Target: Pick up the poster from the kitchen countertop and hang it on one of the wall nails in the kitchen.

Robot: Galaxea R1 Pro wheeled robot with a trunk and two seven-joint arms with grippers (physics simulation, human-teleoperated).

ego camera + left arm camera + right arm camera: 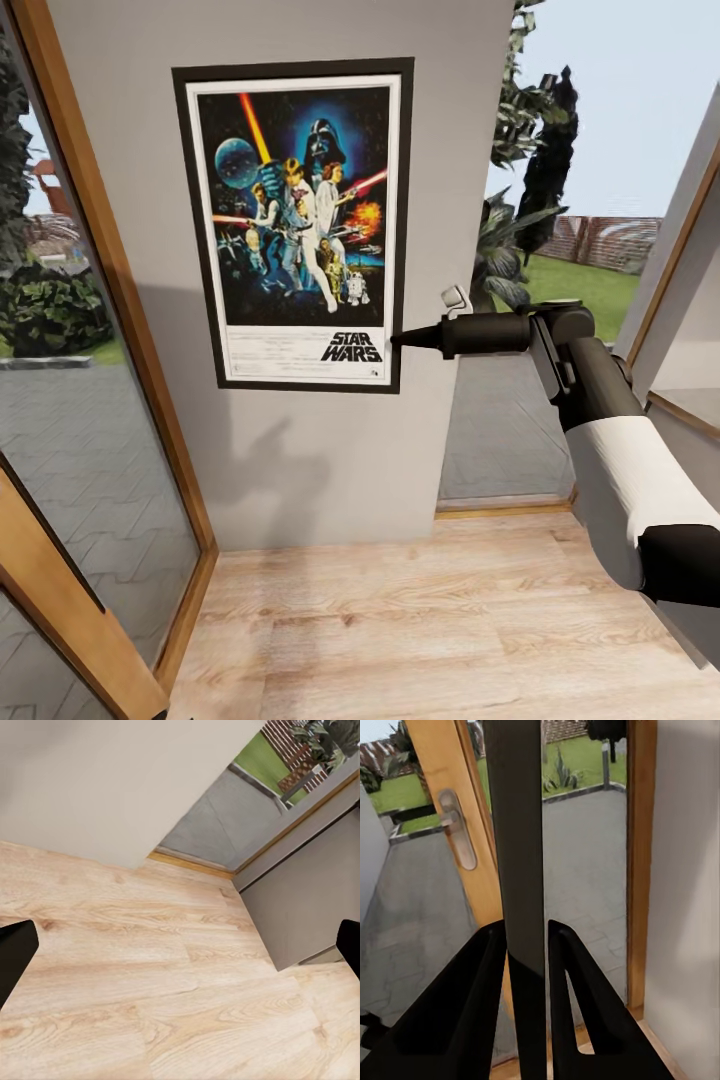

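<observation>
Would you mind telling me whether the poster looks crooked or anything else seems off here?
The poster sits slightly tilted against the grey wall. The right gripper pinches its lower right edge. Nothing looks damaged or spilled.

A plain grey wall (300,470) stands in the middle of the room. Soft shadows fall on it. The floor (420,630) is made of light wood planks. On the left is a tall glass door with a wooden frame (110,270). Another glass pane (500,430) sits to the right of the wall. Outside lie grey paving stones (70,450), green grass (590,285), dark bushes (50,310) and a pale blue sky. A silver door handle (457,829) sits on a wooden frame.
</observation>
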